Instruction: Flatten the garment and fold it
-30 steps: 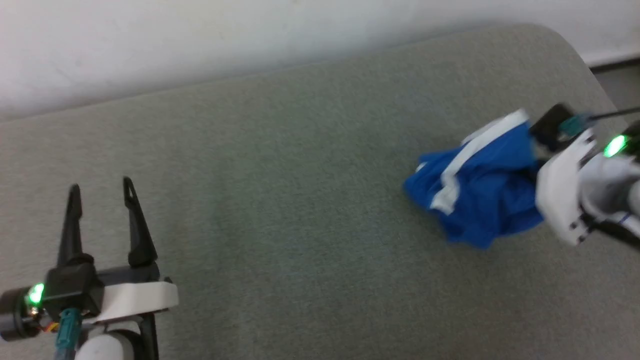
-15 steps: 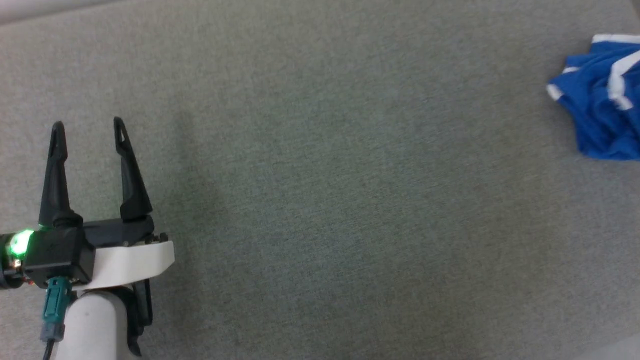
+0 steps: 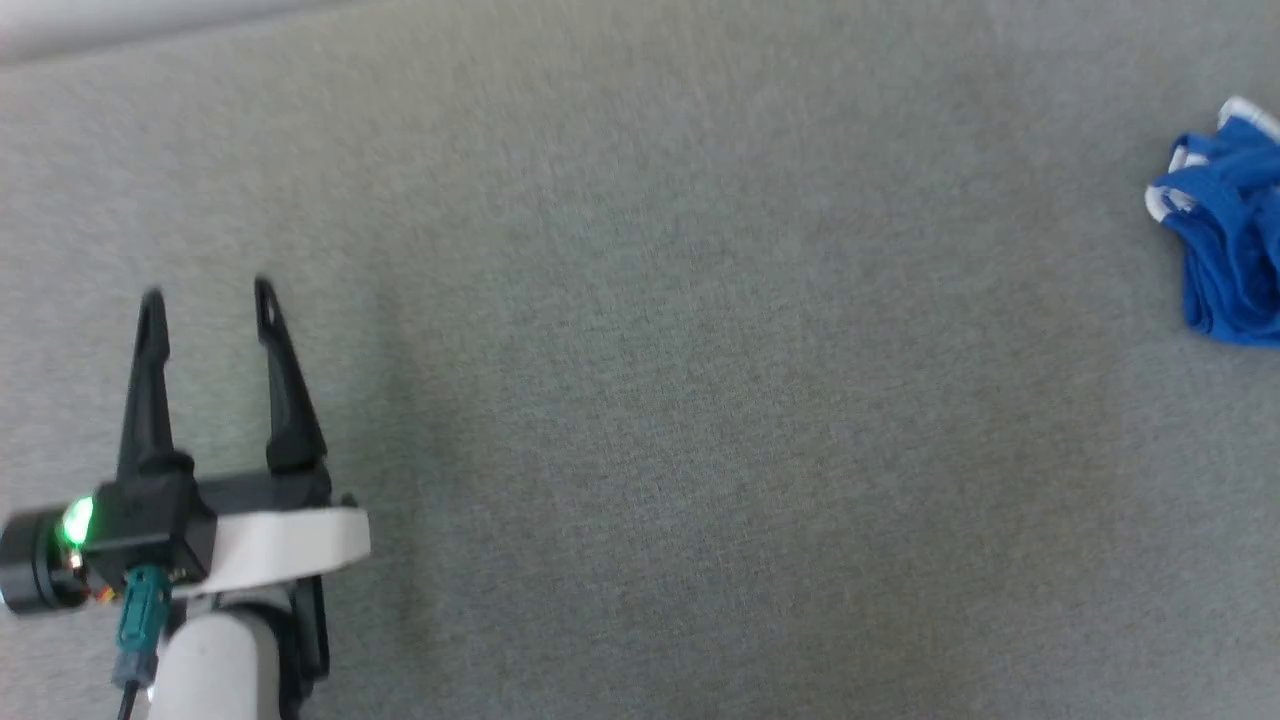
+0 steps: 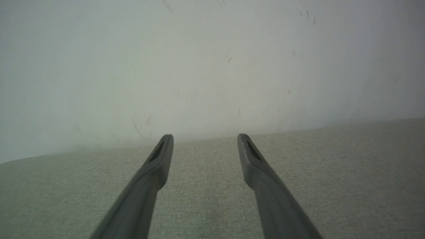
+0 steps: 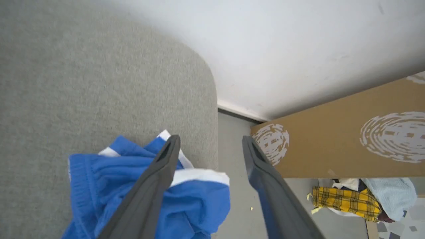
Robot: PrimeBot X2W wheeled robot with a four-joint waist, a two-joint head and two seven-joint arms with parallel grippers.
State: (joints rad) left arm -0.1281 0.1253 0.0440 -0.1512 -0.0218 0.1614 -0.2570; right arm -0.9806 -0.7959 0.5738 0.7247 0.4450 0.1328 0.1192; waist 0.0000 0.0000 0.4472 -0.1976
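Observation:
The garment (image 3: 1225, 255), bright blue shorts with white trim, lies crumpled at the far right edge of the head view on the grey padded table (image 3: 650, 400). In the right wrist view the garment (image 5: 99, 179) sits bunched at the table's rounded corner, with a white-hemmed fold reaching the edge. My right gripper (image 5: 211, 139) hovers open above it, one finger (image 5: 156, 176) over the fabric and the other over the floor gap. My left gripper (image 3: 208, 297) stands open at the lower left, far from the shorts, nothing between its fingers (image 4: 156, 169).
A white wall (image 4: 212, 66) runs along the table's far edge. Beyond the table's corner stand a brown cardboard box (image 5: 348, 142), a yellow plaid cloth (image 5: 345, 199) and a pale blue cloth (image 5: 388, 196) on the floor (image 5: 232, 149).
The head camera has swung, so the shorts now sit at the right edge and the right arm has left that view. The shorts look more tightly bunched. The left gripper stays open.

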